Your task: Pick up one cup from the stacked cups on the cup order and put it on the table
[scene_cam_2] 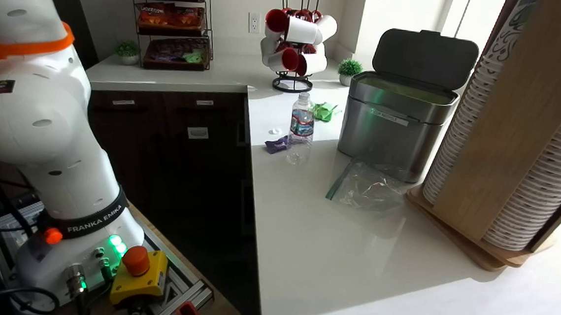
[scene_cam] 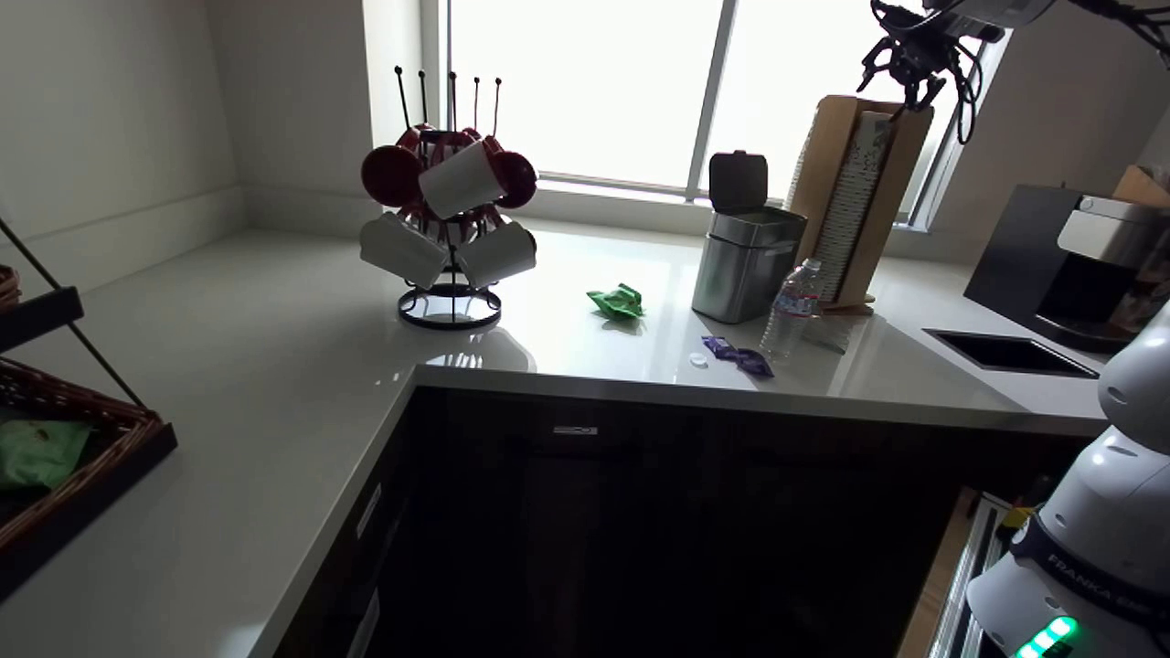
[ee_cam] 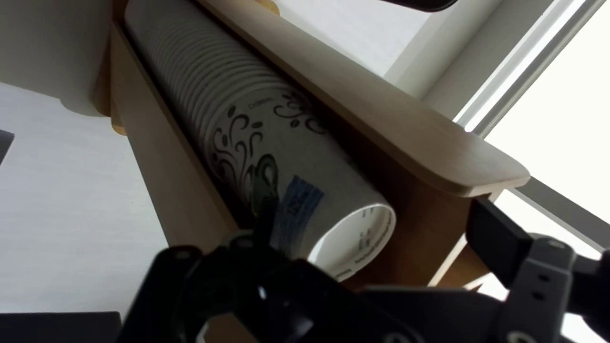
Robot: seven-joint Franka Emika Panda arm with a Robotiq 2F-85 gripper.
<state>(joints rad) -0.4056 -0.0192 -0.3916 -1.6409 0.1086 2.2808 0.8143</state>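
Stacked white paper cups (scene_cam: 850, 201) stand in a wooden cup organizer (scene_cam: 887, 206) on the white counter (scene_cam: 283, 311). In an exterior view, the organizer (scene_cam_2: 522, 125) holds cup stacks on two visible sides (scene_cam_2: 547, 186). In the wrist view, the end cup (ee_cam: 329, 166) has a leaf print and blue tape, its open-looking end towards my gripper (ee_cam: 381, 221). The gripper is open and empty. One finger overlaps the taped side of the cup in view; the other is apart from it, past the organizer's edge. In an exterior view, the gripper (scene_cam: 891, 96) is at the organizer's top.
A metal bin (scene_cam: 745, 265) with raised lid stands beside the organizer. A plastic bottle (scene_cam: 791, 306), purple wrapper (scene_cam_2: 276, 145), green wrapper (scene_cam: 620, 302) and clear bag (scene_cam_2: 367, 186) lie nearby. A mug rack (scene_cam: 450, 302) and snack shelf (scene_cam_2: 170, 32) stand farther along. A window is behind.
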